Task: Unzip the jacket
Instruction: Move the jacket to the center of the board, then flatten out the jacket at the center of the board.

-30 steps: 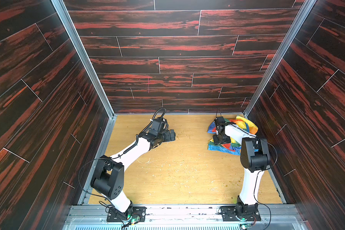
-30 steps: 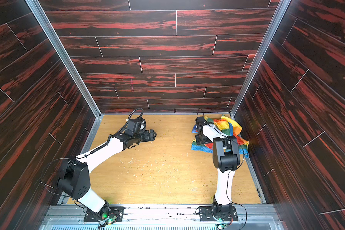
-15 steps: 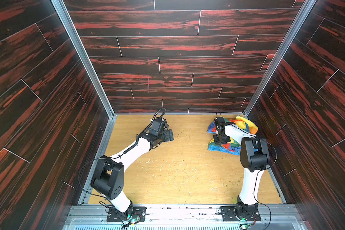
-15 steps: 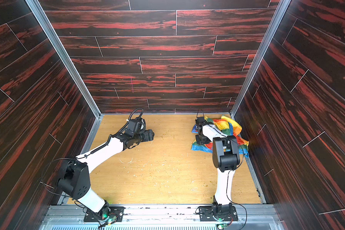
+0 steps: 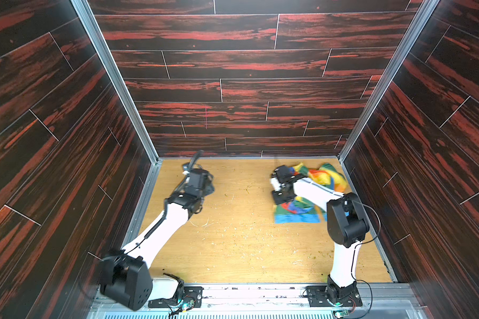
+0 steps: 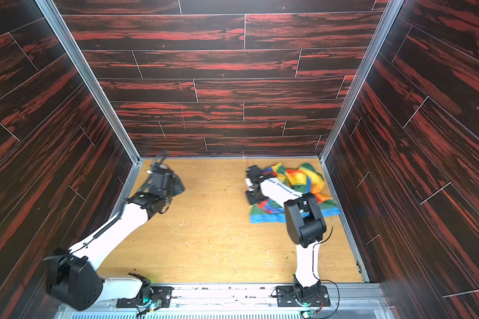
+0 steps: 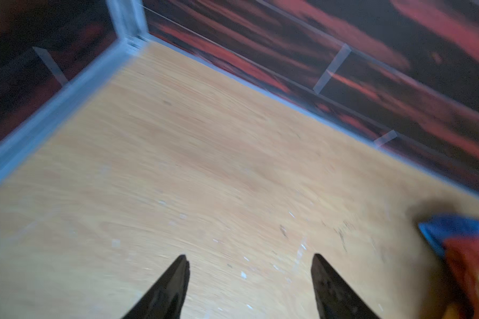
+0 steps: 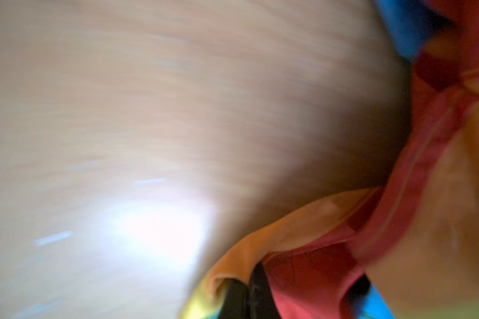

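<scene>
The jacket (image 5: 325,176) (image 6: 302,178) lies crumpled at the back right of the wooden table, its rainbow stripes bunched and its blue hem toward the front. Its zipper does not show. My right gripper (image 5: 284,200) (image 6: 257,200) is at the jacket's left edge. In the right wrist view its black fingers (image 8: 253,279) are pressed together with orange and red fabric (image 8: 302,270) of the jacket folded round them. My left gripper (image 5: 206,187) (image 6: 177,186) hangs over bare table at the back left, far from the jacket. Its jaws (image 7: 249,262) stand open and hold nothing. A corner of the jacket (image 7: 459,243) shows at that view's edge.
Dark red wood-pattern walls (image 5: 233,110) close the table in on three sides, with metal rails along the edges (image 5: 144,198). Small crumbs and scratches dot the table (image 5: 233,234). The right arm's elbow (image 5: 346,223) stands over the jacket's front part.
My right gripper has shut on the jacket's fabric and shifted left, dragging the jacket with it. My left gripper has drawn back to the left, its jaws narrower than before.
</scene>
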Tool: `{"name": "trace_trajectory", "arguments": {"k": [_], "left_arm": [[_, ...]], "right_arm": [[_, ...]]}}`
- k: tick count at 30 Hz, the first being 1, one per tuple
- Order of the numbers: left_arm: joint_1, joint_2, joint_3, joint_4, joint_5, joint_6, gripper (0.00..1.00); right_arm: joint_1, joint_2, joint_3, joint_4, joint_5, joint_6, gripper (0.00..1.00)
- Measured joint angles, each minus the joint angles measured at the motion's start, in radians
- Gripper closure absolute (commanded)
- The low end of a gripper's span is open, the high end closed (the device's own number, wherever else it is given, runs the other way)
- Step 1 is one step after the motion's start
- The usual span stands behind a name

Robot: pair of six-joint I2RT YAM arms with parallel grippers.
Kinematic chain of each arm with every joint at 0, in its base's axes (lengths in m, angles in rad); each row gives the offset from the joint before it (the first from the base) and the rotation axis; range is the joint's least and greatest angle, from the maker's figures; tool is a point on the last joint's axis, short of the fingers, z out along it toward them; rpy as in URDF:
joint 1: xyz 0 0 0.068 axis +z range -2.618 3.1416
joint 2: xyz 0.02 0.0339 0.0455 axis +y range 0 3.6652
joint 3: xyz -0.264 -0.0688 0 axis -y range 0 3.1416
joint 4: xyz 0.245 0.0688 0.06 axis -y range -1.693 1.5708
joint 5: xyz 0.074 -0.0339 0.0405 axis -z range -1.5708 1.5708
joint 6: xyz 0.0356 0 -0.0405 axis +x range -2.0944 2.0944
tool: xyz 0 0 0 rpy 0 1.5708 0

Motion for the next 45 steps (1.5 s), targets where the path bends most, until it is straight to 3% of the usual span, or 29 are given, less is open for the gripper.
{"name": "trace_trajectory", "arguments": {"k": [4, 5, 10, 12, 14, 17, 20, 26, 30, 32, 35, 45], "left_arm": [[0.093, -0.072, -0.028, -0.027, -0.019, -0.013, 0.29], [0.109, -0.085, -0.029, -0.036, -0.022, -0.013, 0.28], [0.163, -0.137, -0.029, -0.063, -0.027, -0.012, 0.17], [0.172, -0.147, -0.029, -0.068, -0.023, -0.010, 0.12], [0.174, -0.149, -0.029, -0.072, -0.011, -0.010, 0.10], [0.174, -0.142, -0.029, -0.085, 0.048, -0.004, 0.10], [0.143, -0.122, -0.034, -0.095, 0.112, -0.012, 0.13], [-0.089, -0.079, -0.152, -0.066, 0.220, -0.080, 0.20], [-0.151, -0.056, -0.271, -0.051, 0.295, -0.149, 0.15], [-0.152, -0.056, -0.312, -0.043, 0.321, -0.174, 0.10], [-0.152, -0.041, -0.356, 0.005, 0.378, -0.203, 0.10], [-0.151, 0.121, -0.346, 0.198, 0.536, -0.220, 0.29]], "right_arm": [[0.167, -0.015, 0.020, 0.015, -0.087, 0.032, 1.00], [0.202, -0.015, 0.026, 0.020, -0.109, 0.043, 0.95], [0.331, -0.015, 0.071, 0.060, -0.211, 0.120, 0.47], [0.332, -0.015, 0.085, 0.077, -0.226, 0.143, 0.31], [0.316, -0.025, 0.087, 0.092, -0.231, 0.156, 0.21], [0.286, -0.085, 0.057, 0.126, -0.240, 0.174, 0.21], [0.246, -0.234, -0.044, 0.192, -0.238, 0.203, 0.23], [0.056, -0.495, -0.206, 0.309, -0.193, 0.312, 0.31], [-0.048, -0.508, -0.259, 0.316, -0.147, 0.364, 0.32], [-0.059, -0.508, -0.290, 0.307, -0.141, 0.373, 0.32], [-0.058, -0.507, -0.314, 0.300, -0.143, 0.382, 0.31], [-0.100, -0.500, -0.353, 0.317, -0.212, 0.426, 0.30]]}}
